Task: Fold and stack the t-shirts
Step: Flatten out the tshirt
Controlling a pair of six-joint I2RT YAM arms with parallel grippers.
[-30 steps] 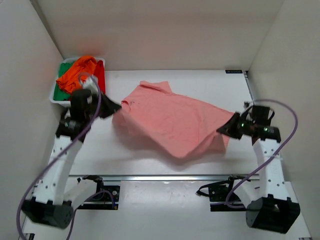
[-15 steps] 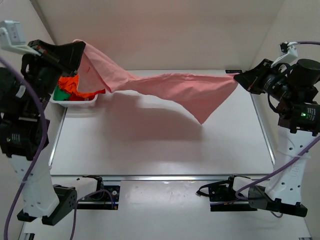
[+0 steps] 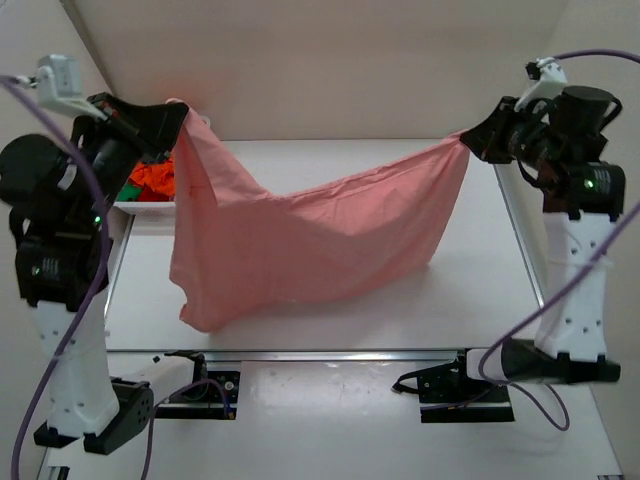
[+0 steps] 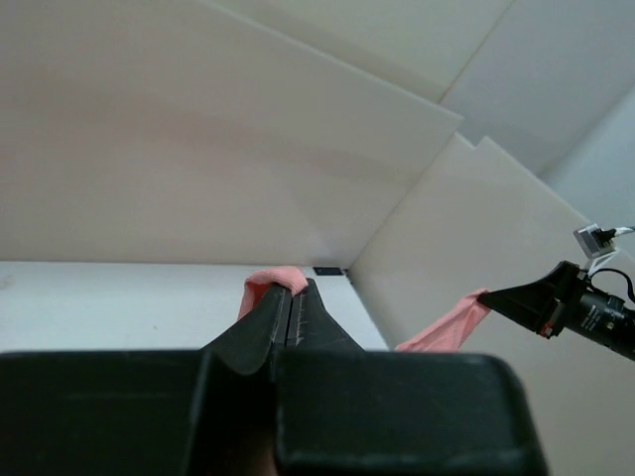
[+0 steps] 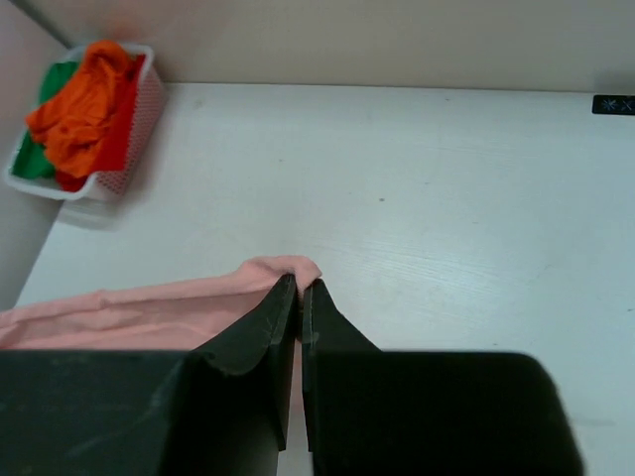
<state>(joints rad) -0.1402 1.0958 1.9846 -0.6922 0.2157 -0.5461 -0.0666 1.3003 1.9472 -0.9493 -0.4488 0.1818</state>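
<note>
left hand [image 3: 184, 113] is raised high at the far left, fingers pinched together on one corner of the salmon-pink t-shirt [image 3: 300, 240], and the wrist view shows cloth poking out between the closed tips. right hand [image 3: 467, 140] mirrors it at the far right, clamped on another corner. the shirt hangs between them like a sheet on a line, sagging in the middle, with its longest fold dropping toward the near left of the worktop [image 3: 480, 290]; whether it touches, i cannot tell. the other t-shirts [image 5: 84, 114], orange, red and green, sit bunched in the white tray [image 5: 145, 119] at the far left corner. this looks like the spread-out step before any fold. next call, i'd say: lower both hands evenly, keeping tension, so the shirt lands flat.
</note>
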